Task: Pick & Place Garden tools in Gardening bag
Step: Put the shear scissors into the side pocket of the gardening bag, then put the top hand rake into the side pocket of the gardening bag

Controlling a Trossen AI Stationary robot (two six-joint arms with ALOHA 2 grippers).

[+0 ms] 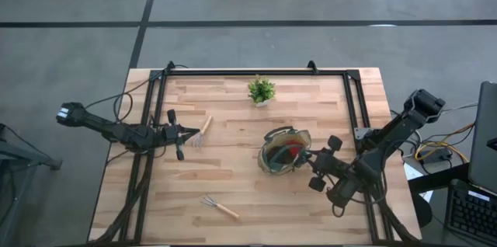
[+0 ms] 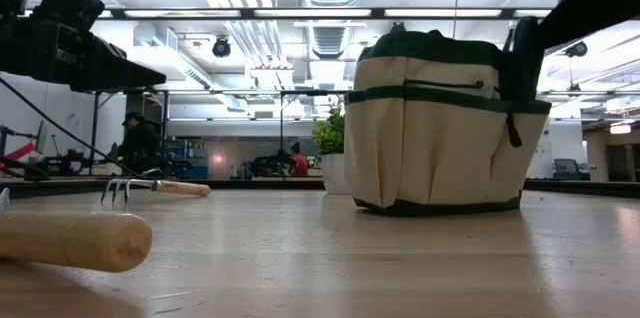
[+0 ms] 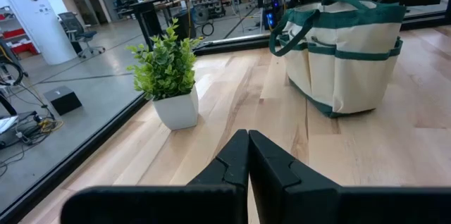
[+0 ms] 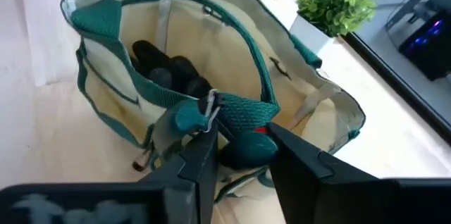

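Light wooden plank surface (image 1: 233, 177) with a black frame carries all items. Round khaki fabric bag with dark green trim and loop handles (image 1: 284, 151) stands right of centre, open upward; dark items and something red lie inside.

Right pincer (image 4: 239, 155) is at the bag's rim, jaws partly apart around a green-handled pruner. Whether it still grips the pruner or is letting it go cannot be told.

Left pincer (image 1: 192, 131) is at the left-centre of the surface, jaws pressed together, empty, tips just beside the first wooden-handled metal mini rake (image 1: 203, 133). A second wooden-handled rake (image 1: 220, 207) lies near the front edge, well apart from both arms. Small green potted plant in a white pot (image 1: 262, 90) stands near the far edge.

Judgement: the right arm looks to be finishing at the bag, with two rakes left out. The next move calls for the left pincer to open and take the nearer rake by its handle.
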